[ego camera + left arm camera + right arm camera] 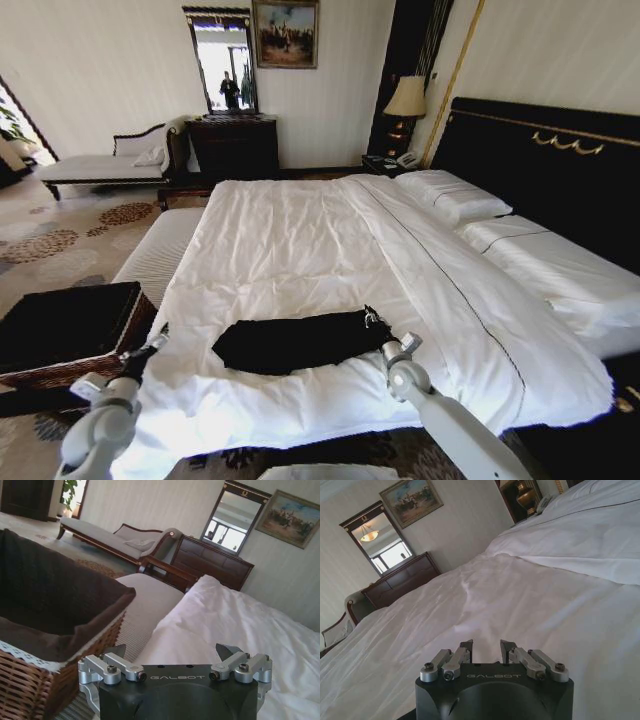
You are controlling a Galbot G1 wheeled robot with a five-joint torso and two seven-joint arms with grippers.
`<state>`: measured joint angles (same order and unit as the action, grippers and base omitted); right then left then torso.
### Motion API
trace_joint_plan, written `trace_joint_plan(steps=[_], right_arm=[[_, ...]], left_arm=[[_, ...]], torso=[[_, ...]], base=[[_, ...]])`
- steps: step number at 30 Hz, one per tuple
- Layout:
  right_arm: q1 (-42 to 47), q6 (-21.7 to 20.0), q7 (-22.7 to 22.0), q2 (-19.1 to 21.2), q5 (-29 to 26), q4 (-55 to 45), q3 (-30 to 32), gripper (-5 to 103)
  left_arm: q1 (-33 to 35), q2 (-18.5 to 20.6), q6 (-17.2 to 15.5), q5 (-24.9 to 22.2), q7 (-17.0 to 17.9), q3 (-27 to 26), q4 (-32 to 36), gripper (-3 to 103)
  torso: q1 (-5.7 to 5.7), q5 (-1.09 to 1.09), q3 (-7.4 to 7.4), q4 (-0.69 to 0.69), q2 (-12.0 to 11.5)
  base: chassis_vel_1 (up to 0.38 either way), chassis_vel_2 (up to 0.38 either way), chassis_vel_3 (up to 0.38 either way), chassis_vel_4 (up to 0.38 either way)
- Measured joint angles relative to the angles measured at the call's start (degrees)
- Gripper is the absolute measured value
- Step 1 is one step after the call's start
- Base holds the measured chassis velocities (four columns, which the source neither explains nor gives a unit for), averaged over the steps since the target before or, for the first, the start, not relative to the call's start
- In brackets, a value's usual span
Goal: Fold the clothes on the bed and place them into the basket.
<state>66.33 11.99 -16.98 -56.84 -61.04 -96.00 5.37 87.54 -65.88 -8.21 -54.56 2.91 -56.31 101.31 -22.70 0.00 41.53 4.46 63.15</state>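
Because the black T-shirt point(300, 342) lies as a long band across the near end of the bed point(300, 240), its long axis running from the robot's left to its right, whichever move comes next depends on which end each arm can reach. The right gripper point(371, 319) is at the garment's right end, touching or just above the cloth's edge. In the right wrist view its fingers point(465, 650) stand a little apart with bare white duvet showing between them. They pinch nothing that I can make out, and the shirt must lie just below and behind the tips.

The left gripper point(160, 335) hangs off the bed's left edge, between the mattress corner and the wicker basket point(65, 330). The shirt's left end is near it but apart, toward the robot's right, with a strip of white duvet between. The left gripper's fingers point(227, 652) are spread wide and empty in the left wrist view, with the basket's dark lined rim point(75, 630) close on one side and the duvet on the other.

The right arm is therefore the nearer one. The garment looks bunched or partly folded, flat on the duvet near the foot edge, and the basket stands just beside the bed's left corner, on a cream striped bench point(160, 250).
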Motion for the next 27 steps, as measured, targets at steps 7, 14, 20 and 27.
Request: trace_joint_plan(steps=[7, 14, 20, 27], right_arm=[[9.77, -3.94, -9.40, 1.66, -6.60, -13.78, 4.50, 52], [14.83, -7.03, -14.41, 1.87, -10.26, -20.83, 3.99, 79], [13.90, -7.59, -15.15, 1.28, -12.03, -19.66, 2.87, 98], [13.55, -7.49, -15.84, 1.37, -12.33, -18.47, 3.12, 100]], left_arm=[[0.31, 0.60, 0.46, 3.64, 0.03, -1.83, -2.41, 100], [0.33, -0.24, 1.64, 4.65, -0.19, -4.80, -0.47, 100], [2.11, -3.15, 1.77, 3.96, -0.28, -4.77, 7.62, 100], [3.31, -6.81, 1.38, 4.36, -0.04, -2.83, 13.62, 100]], torso=[[0.00, -0.03, 0.00, 0.01, 0.00], [0.01, 0.00, -0.01, -0.01, 0.01], [0.01, 0.03, 0.00, 0.00, 0.01], [0.01, 0.01, 0.00, -0.01, 0.01]], base=[[0.000, 0.000, 0.000, 0.000], [0.000, 0.000, 0.000, 0.000], [0.000, 0.000, 0.000, 0.000], [0.000, 0.000, 0.000, 0.000]])
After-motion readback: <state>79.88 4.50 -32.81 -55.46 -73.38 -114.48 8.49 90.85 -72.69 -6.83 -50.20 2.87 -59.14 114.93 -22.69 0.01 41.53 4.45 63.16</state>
